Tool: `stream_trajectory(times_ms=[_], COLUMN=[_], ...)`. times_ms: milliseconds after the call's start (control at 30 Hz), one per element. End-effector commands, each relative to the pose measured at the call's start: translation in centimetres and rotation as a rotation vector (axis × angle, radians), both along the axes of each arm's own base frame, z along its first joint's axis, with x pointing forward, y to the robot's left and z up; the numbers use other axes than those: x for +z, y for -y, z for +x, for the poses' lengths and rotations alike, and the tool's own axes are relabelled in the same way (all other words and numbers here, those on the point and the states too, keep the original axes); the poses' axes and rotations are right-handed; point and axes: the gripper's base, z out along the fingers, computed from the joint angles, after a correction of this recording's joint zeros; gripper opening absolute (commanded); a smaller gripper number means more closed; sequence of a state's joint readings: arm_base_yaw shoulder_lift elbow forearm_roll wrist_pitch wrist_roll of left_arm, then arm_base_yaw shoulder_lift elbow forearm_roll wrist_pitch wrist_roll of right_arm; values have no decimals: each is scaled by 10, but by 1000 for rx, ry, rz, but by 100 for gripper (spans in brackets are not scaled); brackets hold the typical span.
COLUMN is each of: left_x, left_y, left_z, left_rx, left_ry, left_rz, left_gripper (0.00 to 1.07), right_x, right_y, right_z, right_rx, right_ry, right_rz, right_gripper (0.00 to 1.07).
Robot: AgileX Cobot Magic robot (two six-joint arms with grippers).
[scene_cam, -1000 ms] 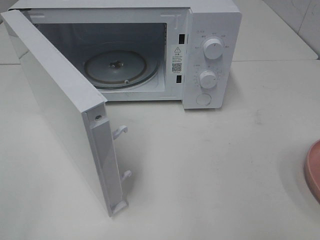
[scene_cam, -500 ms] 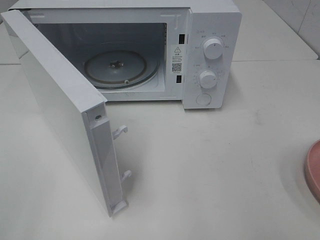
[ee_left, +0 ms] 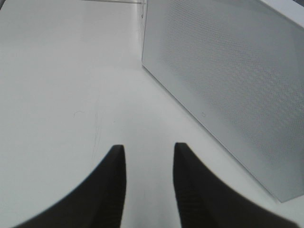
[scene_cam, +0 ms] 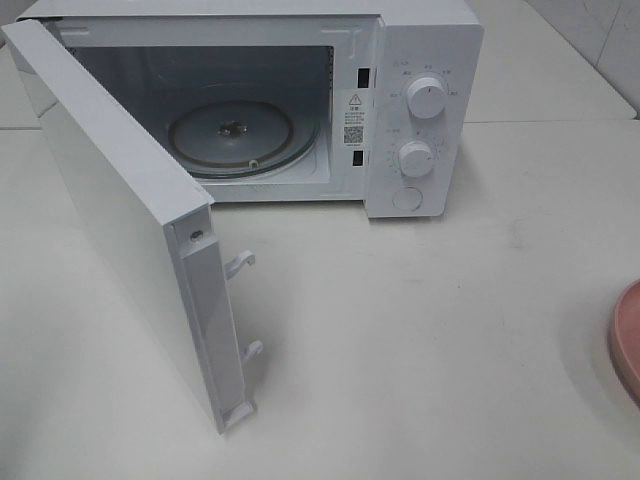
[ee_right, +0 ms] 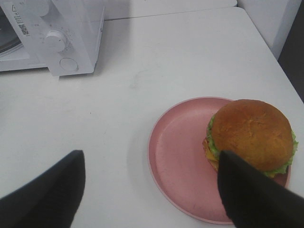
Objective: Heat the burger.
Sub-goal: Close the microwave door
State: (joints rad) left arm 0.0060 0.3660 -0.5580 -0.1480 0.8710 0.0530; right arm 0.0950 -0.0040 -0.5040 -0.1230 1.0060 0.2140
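burger (ee_right: 250, 134) is seen only in the right wrist view, where it sits on a pink plate (ee_right: 175, 156), toward one edge of it and not in the middle. the bun is whole and the green lettuce shows under it. in the high view only a rim of this plate (scene_cam: 628, 335) is visible at the right edge of the table (scene_cam: 430, 330), so the burger itself is outside that picture, well apart from the microwave (scene_cam: 420, 110).

right gripper (ee_right: 152, 190) hangs above the table near the plate, its fingers wide apart and nothing between them; one finger (ee_right: 251, 194) partly covers the burger in the view, but contact cannot be confirmed. left gripper (ee_left: 145, 183) is over bare table just beside the open door (ee_left: 228, 85), its fingers partly apart with a gap between them, and nothing is held.

the microwave stands at the far side with its door (scene_cam: 120, 220) swung fully open to the left, and the glass turntable (scene_cam: 240, 135) inside is bare. the opening step is judged as done, and the step in hand is the pickup of the burger.

for the next move, the right gripper should be lowered around the bun, closed gently so the layers are not squeezed out, then carried left and far to the turntable. the door edge and the control panel must be cleared on the way.
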Motion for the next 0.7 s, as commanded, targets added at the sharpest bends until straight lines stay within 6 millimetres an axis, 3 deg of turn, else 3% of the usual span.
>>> stream_trajectory(times_ms=[33,67,133,333,467,700], left_x=[3,3,2,-5,-27,-56], left_y=[-1,-1,-2,-2,-3,-5], left_z=[13,22,39,60,82,100], left_rx=[14,21,25,28,43,81], left_ry=[14,17,25,73,117,152], left_rz=[-12,-14,-3,-4,-28,5], left_gripper=[18,8,0,0,0,0], right_x=[-1,-1,-1,-1,-1,-1], right_y=[0,0,0,0,0,0], right_z=[-4,-4,-4,-4,-4,-4], right_rx=[-3,-3,-3,-3,-3,-3], right_ry=[30,30,30,30,30,30], right_rz=[-2,-2,-2,-2,-2,-2], right_gripper=[75,75,75,75,75,75])
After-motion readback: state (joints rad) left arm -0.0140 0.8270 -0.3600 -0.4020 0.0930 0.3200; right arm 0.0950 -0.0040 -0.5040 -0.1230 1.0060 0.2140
